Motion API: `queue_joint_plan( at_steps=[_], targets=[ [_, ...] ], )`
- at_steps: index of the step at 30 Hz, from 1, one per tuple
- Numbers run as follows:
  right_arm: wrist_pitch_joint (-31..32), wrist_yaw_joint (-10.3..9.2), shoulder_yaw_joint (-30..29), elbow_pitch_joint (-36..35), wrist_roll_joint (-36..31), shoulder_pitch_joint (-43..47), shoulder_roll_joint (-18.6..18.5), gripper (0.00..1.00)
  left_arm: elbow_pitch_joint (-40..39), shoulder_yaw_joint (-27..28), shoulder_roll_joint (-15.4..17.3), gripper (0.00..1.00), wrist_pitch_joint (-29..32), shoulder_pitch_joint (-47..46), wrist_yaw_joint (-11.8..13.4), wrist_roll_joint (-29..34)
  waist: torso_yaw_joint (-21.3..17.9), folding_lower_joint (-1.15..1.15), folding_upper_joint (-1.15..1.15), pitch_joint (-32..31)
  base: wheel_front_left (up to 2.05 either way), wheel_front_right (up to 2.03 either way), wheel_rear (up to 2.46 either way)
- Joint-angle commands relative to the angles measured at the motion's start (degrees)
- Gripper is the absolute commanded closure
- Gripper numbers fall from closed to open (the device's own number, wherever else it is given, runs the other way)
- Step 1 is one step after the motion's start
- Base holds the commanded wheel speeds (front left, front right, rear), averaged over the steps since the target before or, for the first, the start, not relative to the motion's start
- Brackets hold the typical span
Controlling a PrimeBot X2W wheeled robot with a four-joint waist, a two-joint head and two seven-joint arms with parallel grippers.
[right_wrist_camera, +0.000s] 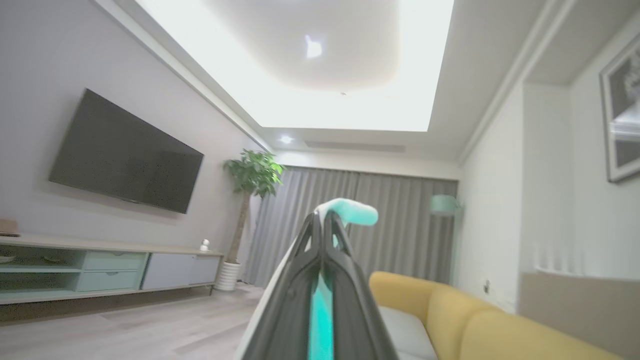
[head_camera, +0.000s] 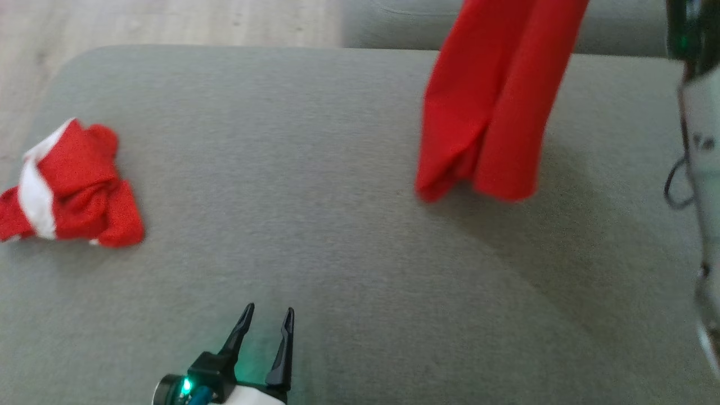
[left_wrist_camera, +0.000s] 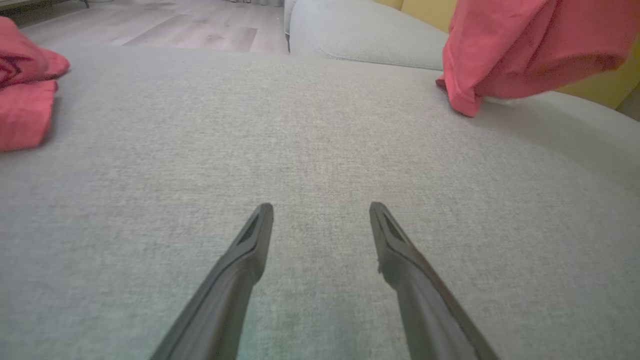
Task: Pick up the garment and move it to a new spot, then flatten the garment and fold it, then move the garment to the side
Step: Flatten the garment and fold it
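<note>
Two red cloths are in view, and two grippers. The garment [head_camera: 489, 107] hangs in long plain folds over the far right of the grey cushion [head_camera: 315, 169], its lower hem just above the fabric or brushing it; I cannot tell which. The second cloth [head_camera: 70, 185], red with a white band, lies crumpled at the cushion's left edge, well apart from the garment.

The left gripper [head_camera: 269, 309] sits low at the near edge, jaws spread wide with nothing between them. In its wrist view the fingers [left_wrist_camera: 240, 270] point across bare cushion. The right gripper [right_wrist_camera: 324, 220] points up into the room, jaws pressed shut with a pale, teal-lit nub of cloth poking past the tips.

The garment's top is cut off by the head view's upper edge, so the grip on it is hidden there. The right forearm [head_camera: 700, 169] is blurred and cropped at the right edge.

A broad stretch of cushion lies open between the two cloths. Wooden floor [head_camera: 169, 22] shows beyond the rounded far-left corner.
</note>
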Motion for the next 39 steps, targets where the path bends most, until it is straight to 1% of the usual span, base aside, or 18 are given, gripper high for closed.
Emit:
queue_joint_plan(
  at_steps=[1,2,5,8,10,12,16,18,20,23,26,27,28,33,34,37,39],
  targets=[
    [-0.28,-0.04,4.30,-2.27,1.22,-4.85,-0.56,1.00,-0.83,0.52,-0.03,0.00,-0.56,-1.14,0.15,-1.02,3.16,0.00,0.00,-1.38,0.00,0.00,0.00],
    [-0.28,-0.04,4.30,-2.27,1.22,-4.85,-0.56,1.00,-0.83,0.52,-0.03,0.00,-0.56,-1.14,0.15,-1.02,3.16,0.00,0.00,-1.38,0.00,0.00,0.00],
    [-0.28,-0.04,7.17,-2.45,3.35,-10.41,-1.23,1.00,-0.46,-0.62,-0.03,0.00,-0.56,-0.40,0.61,-1.84,5.09,0.00,0.00,-2.20,0.00,0.00,0.00],
    [-0.28,-0.04,9.00,-2.81,5.03,-13.34,-1.90,1.00,-0.47,-0.80,-0.03,0.00,-0.56,0.44,1.18,-2.22,5.80,0.00,0.00,-2.47,0.00,0.00,0.00],
    [-0.28,-0.04,9.33,-3.62,5.95,-13.07,-2.88,1.00,-0.54,-0.45,-0.03,0.00,-0.56,0.83,1.38,-2.30,5.64,0.00,0.00,-2.52,0.00,0.00,0.00],
    [-0.29,-0.04,9.68,-4.47,7.03,-10.99,-4.20,1.00,-0.78,0.21,-0.03,0.00,-0.56,1.09,1.62,-2.26,4.85,0.00,0.00,-2.30,0.00,0.00,0.00],
    [-0.29,-0.04,11.74,-6.10,8.50,-2.49,-9.32,1.00,-1.13,1.01,-0.03,0.00,-0.56,0.87,1.59,-1.82,2.49,0.00,0.00,-1.47,0.00,0.00,0.00],
    [-0.29,-0.04,11.57,-6.05,9.26,3.62,-11.97,1.00,-1.27,1.15,-0.03,0.00,-0.56,0.49,1.46,-1.64,1.11,0.00,0.00,-1.04,0.00,0.00,0.00],
    [-0.29,-0.04,9.68,-5.87,10.29,10.32,-14.06,1.00,-1.37,1.13,-0.03,0.00,-0.56,0.00,1.35,-1.34,-0.09,0.00,0.00,-0.83,0.00,0.00,0.00],
    [-0.29,-0.04,6.38,-5.68,11.19,20.04,-15.82,1.00,-1.52,1.32,-0.03,0.00,-0.56,-0.51,1.28,-0.98,-1.96,0.00,0.00,-0.64,0.00,0.00,0.00],
    [-0.29,-0.04,3.03,-2.65,12.72,28.44,-15.57,1.00,-1.53,1.66,-0.03,0.00,-0.56,-0.85,1.00,-0.86,-3.72,0.00,0.00,-0.83,0.00,0.00,0.00],
    [-0.29,-0.04,2.14,-0.74,13.45,30.84,-14.91,0.57,-1.61,1.81,-0.03,0.00,-0.56,-0.97,0.94,-0.83,-4.32,0.00,0.00,-0.95,0.00,0.00,0.00],
    [-0.29,-0.04,1.25,0.05,14.14,32.57,-14.09,0.00,-1.90,1.98,-0.03,0.00,-0.56,-1.08,0.86,-1.09,-4.83,0.00,0.00,-1.03,0.00,0.00,0.00],
    [-0.29,-0.04,-4.35,-0.31,12.11,39.17,-10.29,0.00,-3.16,1.82,-0.03,0.00,-0.56,-3.25,0.30,-2.16,-6.74,0.00,0.00,-0.90,0.00,0.00,0.00],
    [-0.29,-0.04,-5.70,-1.05,10.79,41.14,-8.42,0.00,-3.65,1.50,-0.03,0.00,-0.56,-4.94,0.02,-2.89,-7.23,0.00,0.00,-0.62,0.00,0.00,0.00],
    [-0.29,-0.04,-6.58,-2.37,9.38,43.33,-5.78,0.00,-3.90,0.92,-0.03,0.00,-0.56,-8.23,-0.58,-5.32,-7.91,0.00,0.00,0.12,0.00,0.00,0.00],
    [-0.29,-0.04,-6.66,-3.09,8.95,44.20,-4.24,0.00,-2.56,-0.45,-0.03,0.00,-0.56,-10.79,-1.45,-7.82,-8.32,0.00,0.00,0.69,0.00,0.00,0.00]
  ],
)
